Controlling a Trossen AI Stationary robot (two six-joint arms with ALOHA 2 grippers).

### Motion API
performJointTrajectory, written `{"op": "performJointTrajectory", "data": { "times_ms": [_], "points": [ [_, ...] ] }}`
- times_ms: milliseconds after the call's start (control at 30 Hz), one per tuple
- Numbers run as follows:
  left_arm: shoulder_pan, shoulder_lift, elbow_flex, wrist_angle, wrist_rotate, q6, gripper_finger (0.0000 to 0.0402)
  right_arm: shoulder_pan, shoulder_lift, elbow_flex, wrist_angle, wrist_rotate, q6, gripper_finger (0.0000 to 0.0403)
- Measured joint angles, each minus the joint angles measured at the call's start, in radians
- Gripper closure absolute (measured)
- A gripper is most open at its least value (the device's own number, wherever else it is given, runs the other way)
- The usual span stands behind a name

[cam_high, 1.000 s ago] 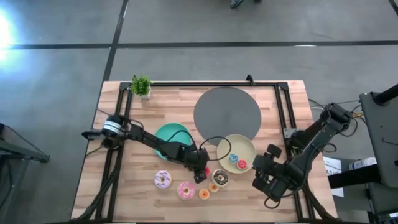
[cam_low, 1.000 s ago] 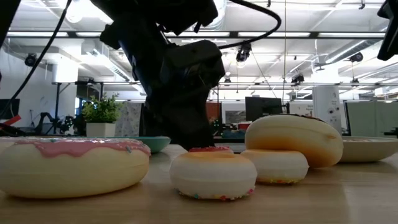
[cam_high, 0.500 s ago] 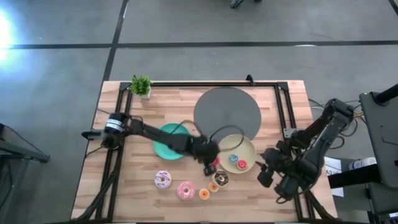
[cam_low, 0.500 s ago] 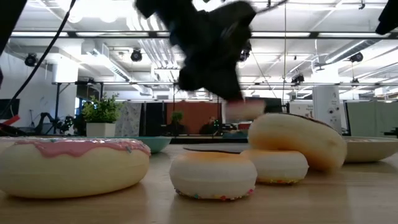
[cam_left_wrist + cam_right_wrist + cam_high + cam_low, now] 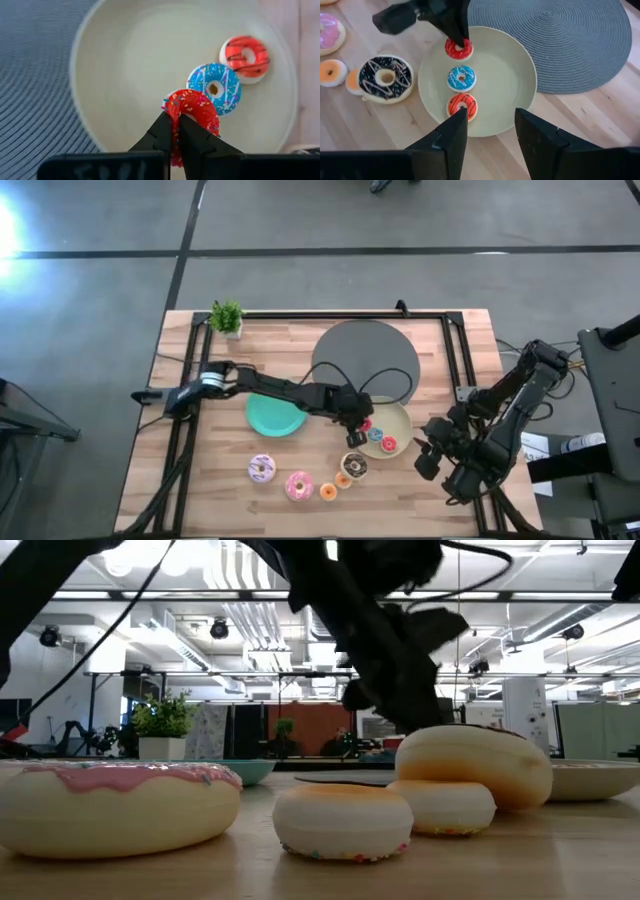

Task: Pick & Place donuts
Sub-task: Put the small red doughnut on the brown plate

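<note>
The left gripper's (image 5: 171, 131) fingers (image 5: 161, 135) are pinching a small red sprinkled toy donut (image 5: 192, 110) by its edge, holding it over the pale-yellow round plate (image 5: 397, 418) — just beside a blue-iced donut (image 5: 214, 88) and an orange-red striped donut (image 5: 244, 56) lying there. The right gripper (image 5: 490, 131) is hovering with its fingers spread at the wooden surface's (image 5: 200, 480) right edge. A chocolate-iced donut (image 5: 354, 466) is resting near the plate.

Left gripper (image 5: 456, 44) pinching red donut (image 5: 458, 49) over pale-yellow plate (image 5: 510, 85) (blue, orange donuts inside)
</note>
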Motion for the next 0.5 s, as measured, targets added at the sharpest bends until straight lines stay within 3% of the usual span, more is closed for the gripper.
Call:
{"op": "performJointTrajectory", "data": {
  "times_ms": [233,500],
  "points": [
    [-0.008,0.045,0.053,-0.033,0.000,0.017,0.0390,0.002,0.001,-0.002,-0.001,-0.026,0.002,0.0247],
    [-0.003,0.010,0.057,-0.070,-0.005,0.011,0.0319,0.002,0.001,-0.016,0.000,-0.023,0.002,0.0246]
  ]
}}
